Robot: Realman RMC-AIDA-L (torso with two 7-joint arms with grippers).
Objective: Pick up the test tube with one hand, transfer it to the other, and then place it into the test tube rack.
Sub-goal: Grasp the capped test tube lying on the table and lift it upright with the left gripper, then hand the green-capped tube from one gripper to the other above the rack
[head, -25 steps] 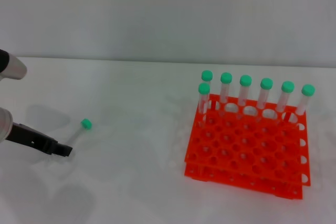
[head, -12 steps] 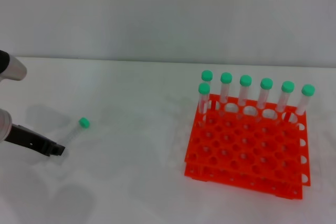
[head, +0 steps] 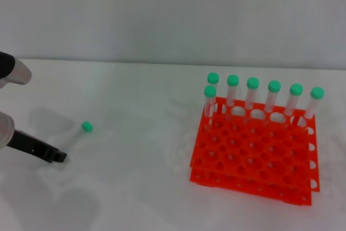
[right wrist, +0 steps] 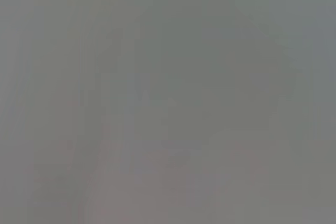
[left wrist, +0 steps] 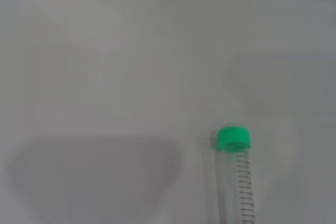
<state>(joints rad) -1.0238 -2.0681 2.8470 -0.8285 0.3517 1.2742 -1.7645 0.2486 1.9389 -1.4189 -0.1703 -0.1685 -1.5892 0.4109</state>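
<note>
The test tube (head: 86, 127), clear with a green cap, lies on the white table at the left, its cap pointing away from me. My left gripper (head: 58, 156) is low over the table at the tube's bottom end, coming in from the left edge. The left wrist view shows the tube (left wrist: 237, 177) lying lengthwise with the cap at its far end. The orange-red test tube rack (head: 254, 155) stands at the right. My right gripper is out of view, and the right wrist view shows only plain grey.
Several identical green-capped tubes (head: 253, 93) stand upright in the rack's back rows. A grey wall runs behind the table. White tabletop (head: 146, 150) lies between the tube and the rack.
My left gripper has drawn back a little to the left along the table. The tube's cap has shifted only slightly up and left. The rack has not moved.
</note>
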